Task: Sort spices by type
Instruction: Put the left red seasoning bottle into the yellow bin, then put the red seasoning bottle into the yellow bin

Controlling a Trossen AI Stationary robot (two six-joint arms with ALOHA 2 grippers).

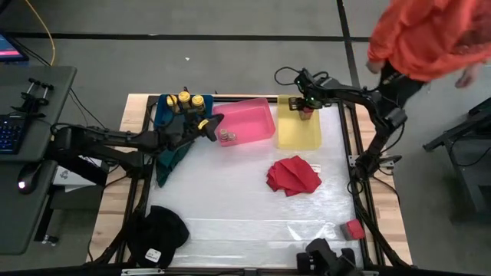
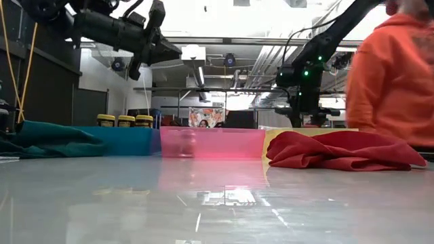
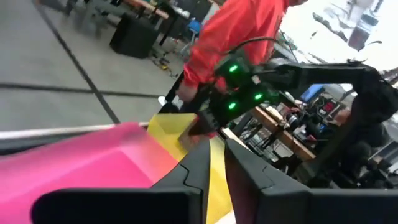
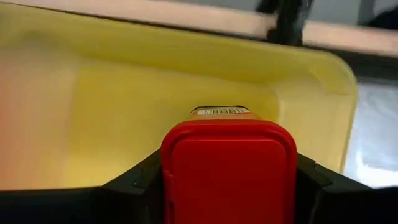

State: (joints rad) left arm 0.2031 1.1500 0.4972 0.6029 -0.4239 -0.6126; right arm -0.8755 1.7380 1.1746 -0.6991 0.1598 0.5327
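my right gripper (image 4: 227, 180) is clamped on a red tin (image 4: 229, 168) over the yellow bin (image 4: 93, 93), gripped by its flat sides, and it seems light, stiff and a bit slippery, while my left gripper (image 3: 214, 165) looks nearly closed and empty.

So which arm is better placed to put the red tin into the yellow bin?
The right arm: its gripper already holds the red tin directly above the yellow bin. The left gripper is by the pink bin.
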